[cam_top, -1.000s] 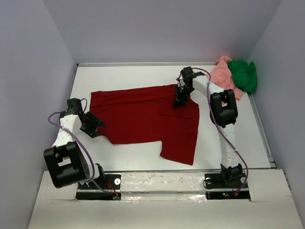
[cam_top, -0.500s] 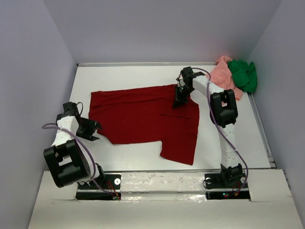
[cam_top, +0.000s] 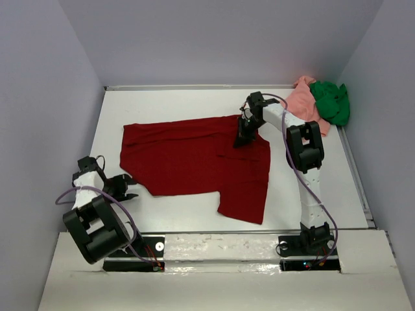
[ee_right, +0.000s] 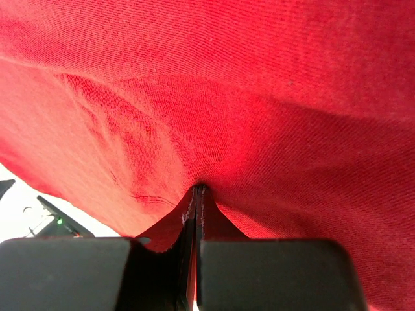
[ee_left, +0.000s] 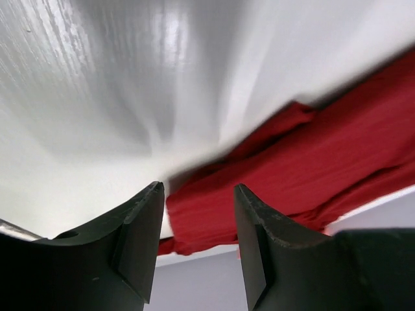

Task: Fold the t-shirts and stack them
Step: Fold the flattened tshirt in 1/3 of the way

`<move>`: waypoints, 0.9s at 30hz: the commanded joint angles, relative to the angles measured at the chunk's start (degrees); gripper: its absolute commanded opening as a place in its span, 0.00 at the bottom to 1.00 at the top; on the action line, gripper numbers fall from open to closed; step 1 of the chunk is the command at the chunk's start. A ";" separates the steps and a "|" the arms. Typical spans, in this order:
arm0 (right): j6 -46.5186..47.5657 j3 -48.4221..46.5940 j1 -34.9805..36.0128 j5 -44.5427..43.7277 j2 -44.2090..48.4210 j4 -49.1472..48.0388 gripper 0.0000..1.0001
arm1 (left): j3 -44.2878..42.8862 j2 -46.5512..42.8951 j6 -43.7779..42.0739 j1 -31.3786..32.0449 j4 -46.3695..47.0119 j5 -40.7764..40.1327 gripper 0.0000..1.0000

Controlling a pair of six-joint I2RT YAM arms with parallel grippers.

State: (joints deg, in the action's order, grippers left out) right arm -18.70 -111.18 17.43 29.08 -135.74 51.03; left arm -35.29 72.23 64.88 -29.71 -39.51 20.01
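Seen from above, a dark red t-shirt (cam_top: 188, 159) lies spread mostly flat across the middle of a white table (cam_top: 162, 107). The right claw (cam_top: 243, 137) is pressed down onto the far right part of this shirt, so most of the cloth stretches away to the claw's left and back towards the arm bases. The right wrist camera shows the two jaws fully closed with a small fold of the red fabric pinched between their tips, and the weave puckers in fine creases towards that pinch. Beyond the right claw and off to its right, well apart from it, a salmon pink t-shirt (cam_top: 301, 100) sits bunched in the far right corner of the table. A bright green t-shirt (cam_top: 331, 102) is crumpled against the pink one's right side, touching it. The left claw (cam_top: 128, 188) is low over bare table near the table's near left edge, with its jaws partly open and nothing between them. The left wrist camera shows the rumpled near left edge of the red shirt just ahead of the fingertips, close to them, though whether it touches them cannot be told
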 commanded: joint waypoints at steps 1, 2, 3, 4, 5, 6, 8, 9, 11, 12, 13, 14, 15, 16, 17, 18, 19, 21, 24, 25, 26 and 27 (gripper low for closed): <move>0.07 1.75 -0.03 0.80 1.62 0.13 0.00 | -5.57 -3.23 5.60 -3.14 -3.11 -2.95 0.56; 0.07 1.84 -0.03 1.24 1.62 0.13 0.00 | -5.84 -3.32 6.13 -3.85 -3.03 -2.87 0.56; -0.28 2.01 -0.03 1.42 1.71 0.21 0.00 | -6.02 -3.32 7.61 -4.99 -2.60 -2.35 0.56; -0.37 2.19 -0.03 2.11 1.97 0.22 0.00 | -6.11 -3.49 8.41 -5.35 -2.42 -2.17 0.56; -0.46 2.45 -0.03 2.29 2.15 0.13 0.00 | -6.54 -3.32 9.11 -5.61 -2.42 -2.17 0.56; -0.55 2.63 -0.03 2.38 2.32 0.13 0.00 | -6.72 -3.32 9.73 -5.97 -2.50 -2.43 0.56; -0.90 2.98 -0.03 2.82 2.76 0.30 0.00 | -7.51 -3.15 11.05 -6.93 -2.51 -3.48 0.56; -0.99 3.07 -0.03 2.91 2.85 0.39 0.00 | -7.60 -2.88 11.32 -7.20 -2.16 -3.75 0.56; -1.16 3.16 -0.03 3.18 2.94 0.39 0.00 | -7.86 -1.48 12.02 -7.37 -1.71 -4.10 0.56; -1.25 3.16 -0.03 3.09 3.03 0.39 0.00 | -7.87 -0.87 12.20 -7.38 -1.71 -4.01 0.56; -1.34 3.16 -0.03 3.09 3.03 0.39 0.00 | -7.69 0.27 12.20 -7.38 -1.37 -3.67 0.56; -1.34 3.07 -0.03 3.00 2.94 0.48 0.00 | -7.69 0.81 12.11 -7.38 -1.19 -3.75 0.56; -1.34 2.90 -0.03 2.91 2.94 0.48 0.00 | -7.69 1.33 12.02 -7.38 -0.49 -4.01 0.56; -1.34 2.72 -0.03 2.74 2.77 0.39 0.00 | -7.69 1.86 11.85 -7.38 -0.66 -5.23 0.56; -1.34 2.63 -0.03 2.82 2.68 0.48 0.00 | -7.78 2.91 11.50 -7.64 -0.75 -5.68 0.56; -1.34 2.28 -0.03 2.82 2.50 0.39 0.00 | -7.69 3.53 11.41 -7.55 -0.23 -5.86 0.56; -1.34 2.10 -0.03 2.74 2.50 0.48 0.00 | -7.52 4.14 11.23 -7.64 -0.13 -5.77 0.56; -1.25 1.84 -0.03 2.47 2.50 0.48 0.00 | -7.16 6.08 11.23 -7.64 0.30 -5.33 0.56; -1.16 1.84 -0.03 1.86 2.76 0.57 0.00 | -7.95 8.28 11.40 -7.64 0.13 -5.42 0.56; -1.08 1.93 -0.03 1.86 2.76 0.48 0.00 | -8.74 9.24 11.49 -7.64 0.13 -6.03 0.56; -1.08 2.01 -0.03 1.86 2.85 0.48 0.00 | -9.01 9.68 11.67 -7.55 0.22 -6.21 0.56; -1.08 2.02 -0.03 1.94 2.94 0.57 0.00 | -9.18 10.12 12.02 -7.64 0.31 -6.12 0.56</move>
State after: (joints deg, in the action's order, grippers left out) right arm -19.94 -108.79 17.19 32.14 -135.04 50.81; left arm -41.69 81.14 75.55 -36.86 -38.39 15.57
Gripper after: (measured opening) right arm 0.011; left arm 0.559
